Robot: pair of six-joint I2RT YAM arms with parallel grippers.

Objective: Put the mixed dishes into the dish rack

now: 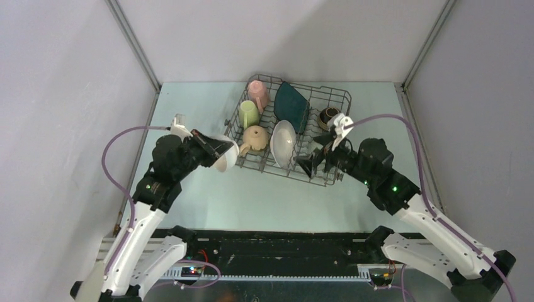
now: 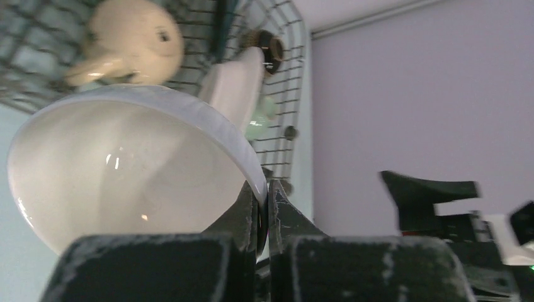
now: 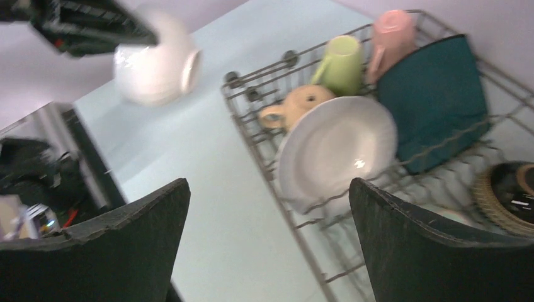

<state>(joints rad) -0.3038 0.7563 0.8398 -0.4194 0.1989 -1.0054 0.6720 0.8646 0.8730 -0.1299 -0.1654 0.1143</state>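
Left gripper (image 2: 263,196) pinched shut on rim of white bowl (image 2: 126,170) — bowl left of centre in top view, just beside dish rack (image 1: 335,95) left edge. Right gripper (image 3: 269,189) jaws wide, nothing held — at rack's lower-right corner. In rack: pink mug (image 1: 257,92), light-green mug (image 1: 248,113), tan mug (image 1: 255,138), teal square plate (image 1: 291,106), white round plate (image 1: 283,141), dark brown bowl (image 1: 329,116).

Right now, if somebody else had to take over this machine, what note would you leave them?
The left end effector is shut on the rim of the white round bowl, holding it beside the left side of the grey metal wire dish rack.
The right end effector is open and empty, at the rack's near right corner.
Done, already in the rack: pink mug, light-green mug, tan mug, dark teal square plate, white round plate, dark brown bowl.
Left to do: set the white bowl into the rack and let go.
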